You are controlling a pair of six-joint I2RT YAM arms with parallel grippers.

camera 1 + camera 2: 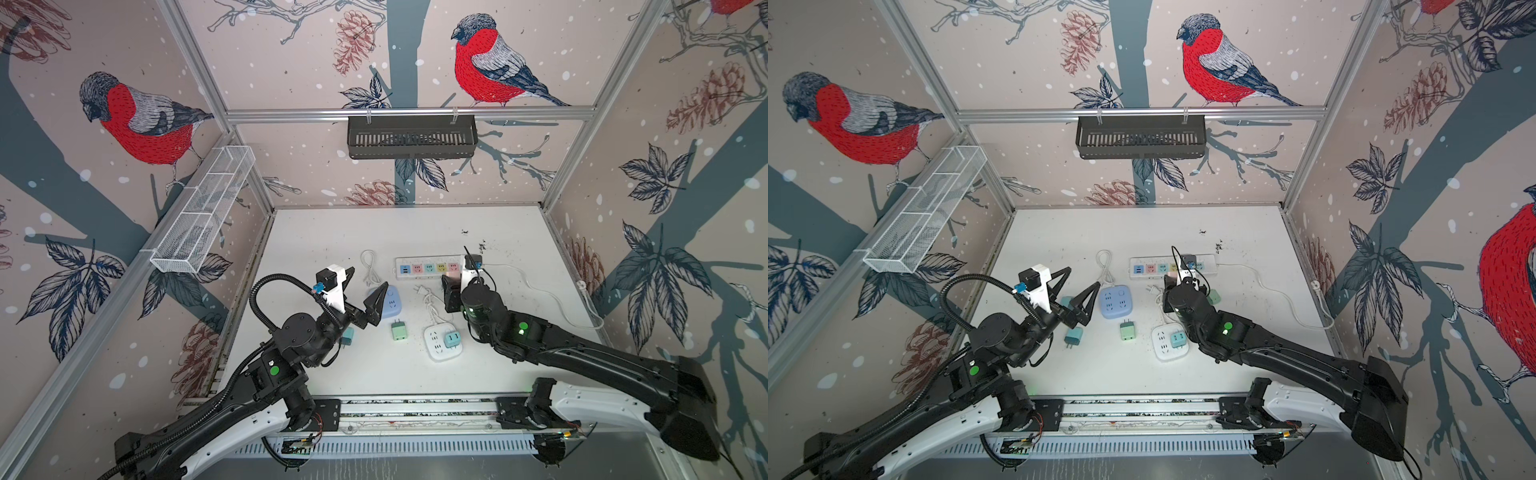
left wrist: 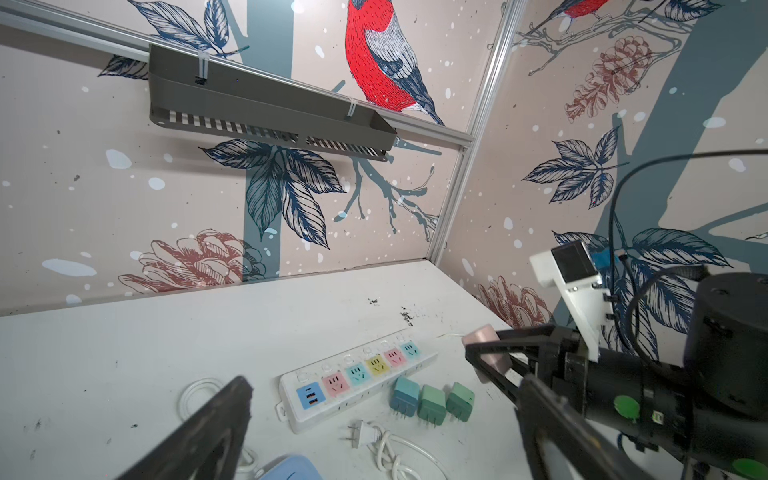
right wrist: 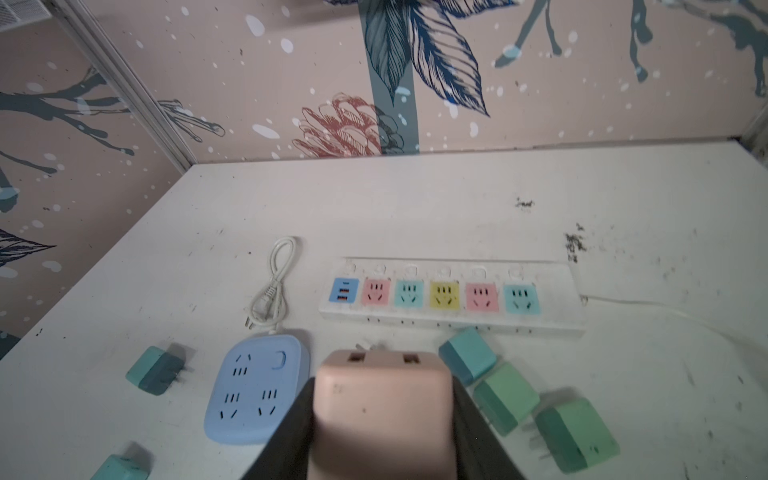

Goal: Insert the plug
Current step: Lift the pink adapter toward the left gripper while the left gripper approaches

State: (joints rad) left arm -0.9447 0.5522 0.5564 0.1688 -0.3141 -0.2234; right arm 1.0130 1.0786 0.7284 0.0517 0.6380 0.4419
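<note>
Over the scuffed white table [image 3: 415,199], I am pinching the pink plug [image 3: 382,407] in the right gripper [image 2: 496,359], holding it near the power strip [image 3: 453,309]. The left gripper [image 1: 1084,277] is hanging spread wide and empty. I cannot see the prongs clearly, so I am risking a skewed approach: jamming on the socket face, or shoving the loose strip and the green plugs [image 3: 505,395] beside it.

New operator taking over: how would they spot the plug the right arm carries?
Find the long white power strip with coloured sockets. Just in front of it, the right arm's black fingers clamp a rounded plastic cube plug. It alone is pink; the loose cubes beside it are teal or green.
</note>
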